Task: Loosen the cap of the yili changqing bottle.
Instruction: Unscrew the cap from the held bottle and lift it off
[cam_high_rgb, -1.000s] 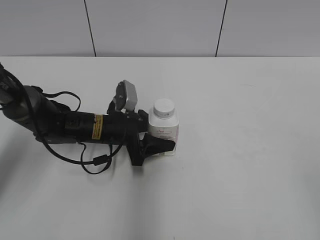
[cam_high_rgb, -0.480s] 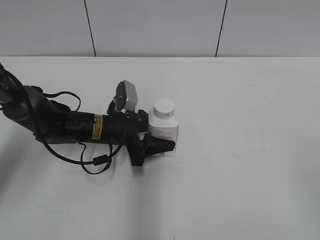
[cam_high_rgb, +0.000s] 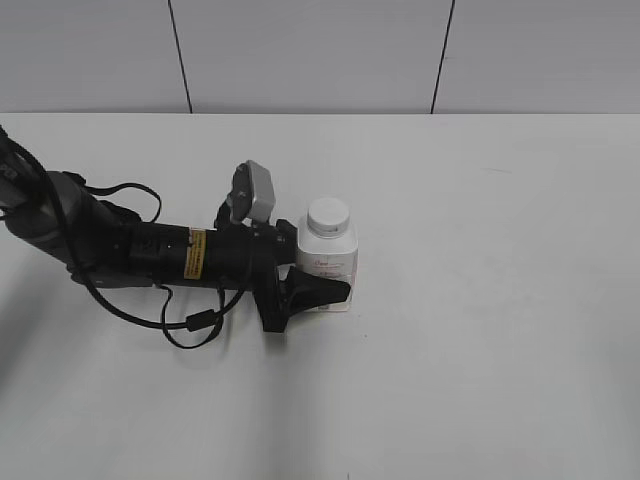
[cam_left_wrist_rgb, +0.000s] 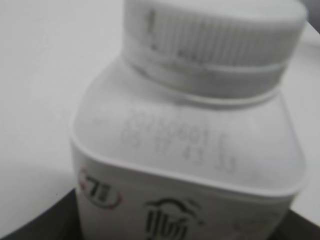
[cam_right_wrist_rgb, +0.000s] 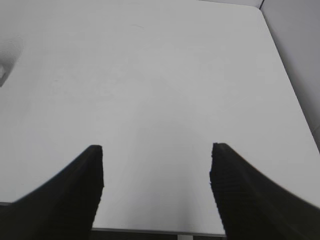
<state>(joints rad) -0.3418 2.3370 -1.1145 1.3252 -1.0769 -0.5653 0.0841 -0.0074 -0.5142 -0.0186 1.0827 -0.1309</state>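
The yili changqing bottle (cam_high_rgb: 328, 262) stands upright near the middle of the white table, and its cap (cam_high_rgb: 328, 214) is on. My left gripper (cam_high_rgb: 341, 273) reaches in low from the left and is shut on the bottle's body; the near finger (cam_high_rgb: 318, 291) presses the label side, while the far one is hidden behind the bottle. In the left wrist view the bottle (cam_left_wrist_rgb: 190, 165) fills the frame under its ribbed cap (cam_left_wrist_rgb: 215, 45), with dark fingers (cam_left_wrist_rgb: 35, 227) at both lower corners. My right gripper (cam_right_wrist_rgb: 156, 147) hangs open over bare table, away from the bottle and outside the exterior view.
The left arm (cam_high_rgb: 150, 252) lies low across the table's left half, with a cable loop (cam_high_rgb: 195, 325) beside it. Grey wall panels (cam_high_rgb: 310, 55) close off the back. The right wrist view shows the table's edge (cam_right_wrist_rgb: 150, 231) just below the fingers.
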